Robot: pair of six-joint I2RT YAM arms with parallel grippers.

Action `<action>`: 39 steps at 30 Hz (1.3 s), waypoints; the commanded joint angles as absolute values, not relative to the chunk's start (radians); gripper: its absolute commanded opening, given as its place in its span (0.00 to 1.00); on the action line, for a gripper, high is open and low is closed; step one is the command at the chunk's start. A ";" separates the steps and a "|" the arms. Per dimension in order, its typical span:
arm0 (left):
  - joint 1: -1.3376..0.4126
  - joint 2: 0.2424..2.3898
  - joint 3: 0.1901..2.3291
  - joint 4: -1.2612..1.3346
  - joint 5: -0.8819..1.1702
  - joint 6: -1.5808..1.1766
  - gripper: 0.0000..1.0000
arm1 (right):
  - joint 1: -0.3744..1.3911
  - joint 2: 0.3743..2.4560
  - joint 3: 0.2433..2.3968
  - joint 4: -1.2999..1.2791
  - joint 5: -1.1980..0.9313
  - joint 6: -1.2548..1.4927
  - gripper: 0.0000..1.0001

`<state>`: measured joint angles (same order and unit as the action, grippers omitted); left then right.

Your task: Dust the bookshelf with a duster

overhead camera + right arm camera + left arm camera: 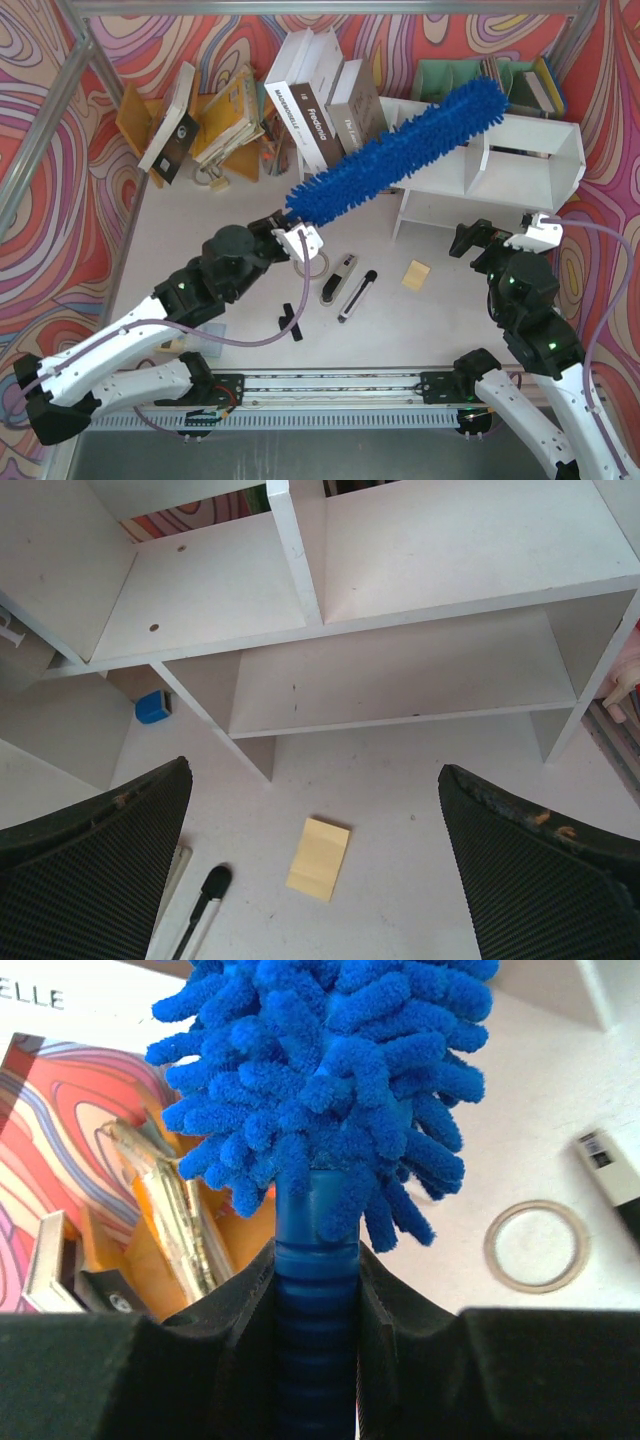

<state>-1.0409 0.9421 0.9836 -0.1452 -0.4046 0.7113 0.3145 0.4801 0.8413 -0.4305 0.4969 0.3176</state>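
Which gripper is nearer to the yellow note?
Right. The right gripper, open, is just right of the yellow note; the left gripper, holding the duster, is farther left.

White links [110, 350], black joints [235, 250], lilac cables [235, 344], black ribbed fingers [90, 870].

Large white board bookshelf [540, 130]: far right, open divided compartments. Long bright blue fluffy microfiber duster [400, 155]: diagonal, handle clamped in left claw [297, 238], head tip over bookshelf top.
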 commanded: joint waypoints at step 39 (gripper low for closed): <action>-0.603 1.008 0.987 0.064 0.024 0.767 0.00 | 0.314 0.508 0.840 -0.398 0.505 0.303 0.99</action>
<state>-0.6464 1.0489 0.9161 -0.0319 0.0311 0.7769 0.3145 0.5007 0.8413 -0.4282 0.4969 0.3172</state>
